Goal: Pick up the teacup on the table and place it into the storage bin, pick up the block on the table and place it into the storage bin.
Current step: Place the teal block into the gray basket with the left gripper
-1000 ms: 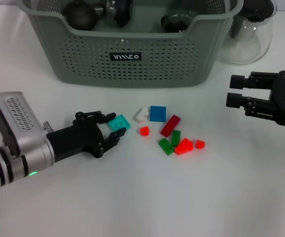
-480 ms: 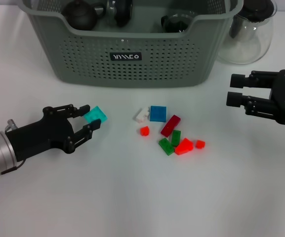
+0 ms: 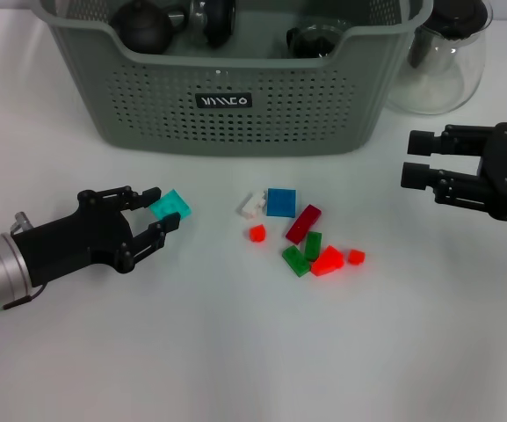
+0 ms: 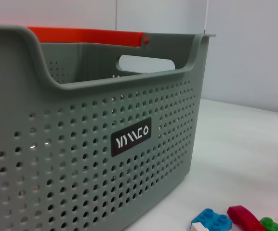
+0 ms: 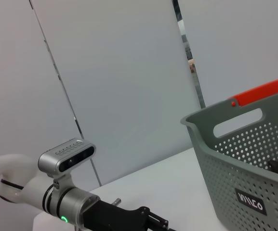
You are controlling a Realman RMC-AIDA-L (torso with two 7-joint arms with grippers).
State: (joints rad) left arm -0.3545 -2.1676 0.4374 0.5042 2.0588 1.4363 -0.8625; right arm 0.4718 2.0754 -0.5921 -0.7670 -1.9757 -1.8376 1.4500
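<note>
Grey-green storage bin [image 3: 235, 97], teapot [image 3: 143, 25] inside

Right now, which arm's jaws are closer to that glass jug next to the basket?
The right. The right gripper hovers just in front of the glass jug; the left gripper, holding a teal block, is far across the table.

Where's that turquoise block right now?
In the head view, the turquoise block sits pinched in the left gripper, on the robot's left, in front of the storage bin and apart from the block pile.
</note>
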